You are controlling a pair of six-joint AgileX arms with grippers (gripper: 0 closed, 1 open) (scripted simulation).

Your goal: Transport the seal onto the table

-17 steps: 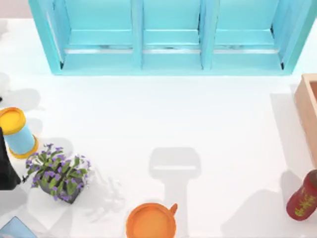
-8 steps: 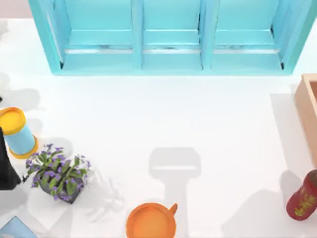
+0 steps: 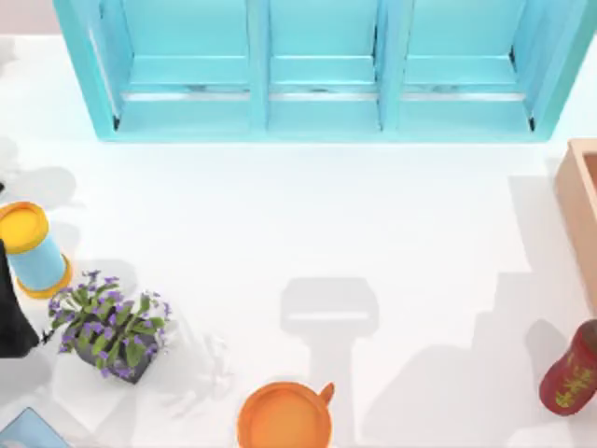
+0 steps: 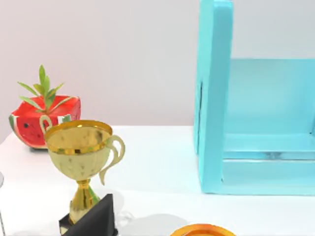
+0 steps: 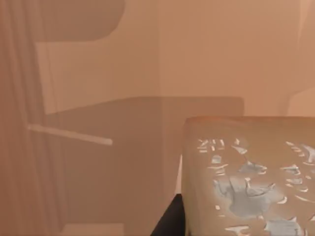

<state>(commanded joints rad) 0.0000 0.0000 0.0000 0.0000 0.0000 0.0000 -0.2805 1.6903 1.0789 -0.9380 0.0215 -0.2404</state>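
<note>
The seal (image 5: 251, 177) is a tan-brown block with pale flecked marks. It stands very close in the right wrist view, with light-wood walls (image 5: 98, 73) around it. A dark part of my right gripper (image 5: 170, 221) sits against the seal's lower edge. The white table (image 3: 308, 215) spreads across the top view. My left arm (image 3: 14, 317) is parked at the table's left edge, and a dark wedge of its gripper (image 4: 96, 221) shows in front of a gold trophy (image 4: 83, 152).
A turquoise shelf cabinet (image 3: 317, 70) lines the far side. A light-wood box (image 3: 580, 215) stands at the right edge, a dark red bottle (image 3: 571, 369) below it. An orange cup (image 3: 284, 415), a flowering plant (image 3: 112, 327) and a yellow-capped blue cylinder (image 3: 33, 247) stand front and left.
The grey shadow on the table's lower right has spread wider and higher, toward the box. None of the objects on the table has moved.
</note>
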